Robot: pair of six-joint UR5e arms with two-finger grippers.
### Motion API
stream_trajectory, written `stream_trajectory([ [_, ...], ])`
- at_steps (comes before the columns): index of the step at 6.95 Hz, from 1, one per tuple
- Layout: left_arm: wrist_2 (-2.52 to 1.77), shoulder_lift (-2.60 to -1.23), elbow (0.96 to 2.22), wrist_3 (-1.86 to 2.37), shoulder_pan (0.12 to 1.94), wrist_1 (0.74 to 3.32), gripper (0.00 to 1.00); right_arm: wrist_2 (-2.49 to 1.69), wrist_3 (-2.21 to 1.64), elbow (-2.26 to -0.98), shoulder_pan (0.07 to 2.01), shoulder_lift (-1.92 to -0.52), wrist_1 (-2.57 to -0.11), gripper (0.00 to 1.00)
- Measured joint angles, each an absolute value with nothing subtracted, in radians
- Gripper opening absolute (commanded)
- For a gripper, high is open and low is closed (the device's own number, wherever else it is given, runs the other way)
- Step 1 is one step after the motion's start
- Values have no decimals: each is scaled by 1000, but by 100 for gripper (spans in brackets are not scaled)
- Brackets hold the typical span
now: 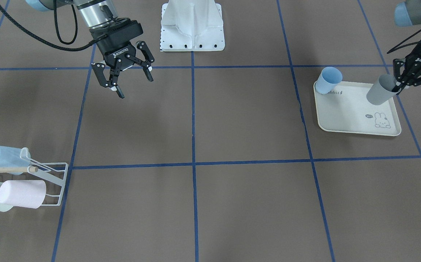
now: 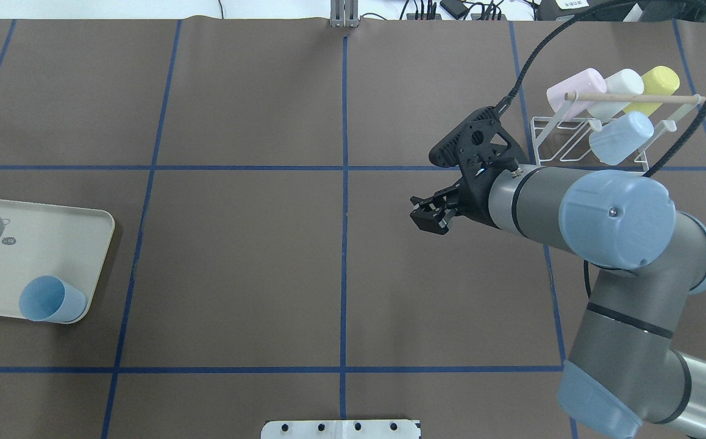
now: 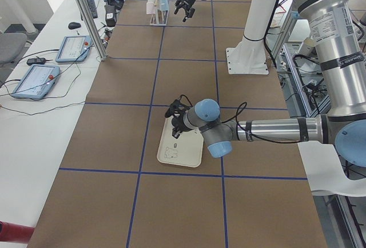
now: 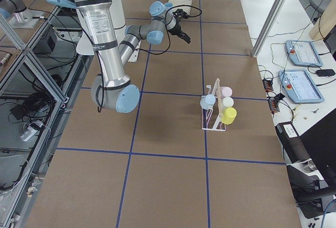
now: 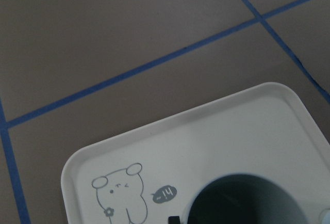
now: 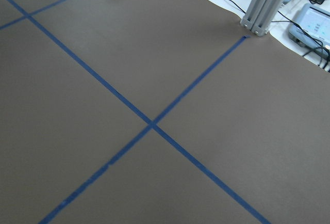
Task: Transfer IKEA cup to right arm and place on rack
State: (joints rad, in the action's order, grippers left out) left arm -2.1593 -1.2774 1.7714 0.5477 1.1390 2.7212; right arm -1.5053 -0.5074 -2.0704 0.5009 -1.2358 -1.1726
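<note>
While the left claw (image 1: 399,87) pinches the rim of a grey cup (image 1: 380,91), one finger inside the mouth and one outside, the cup hangs tilted from it over a corner of a cream tray (image 1: 352,116). Whether the cup's base touches the tray, I cannot tell. A blue cup (image 1: 328,80) leans on the tray's rim at the next corner, apart from this claw. Far across the desk (image 1: 232,120), the right claw (image 1: 136,87) hovers with its fingers spread wide, holding nothing. The white wire rack (image 1: 56,178) stands well apart from it, on the side away from the left claw. It carries pastel cups (image 2: 621,137) under a thin wooden dowel (image 2: 633,97).
</note>
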Motion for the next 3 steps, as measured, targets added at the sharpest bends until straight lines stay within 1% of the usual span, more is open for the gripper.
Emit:
stream_trajectory([
  [2, -2232, -1371, 1912, 766, 1156, 2600, 0, -1505, -501, -1929, 459, -1240, -845, 99],
  [3, -2278, -1427, 1959, 892, 1154, 2580, 0, -1508, -488, -1872, 440, -1242, -701, 99],
])
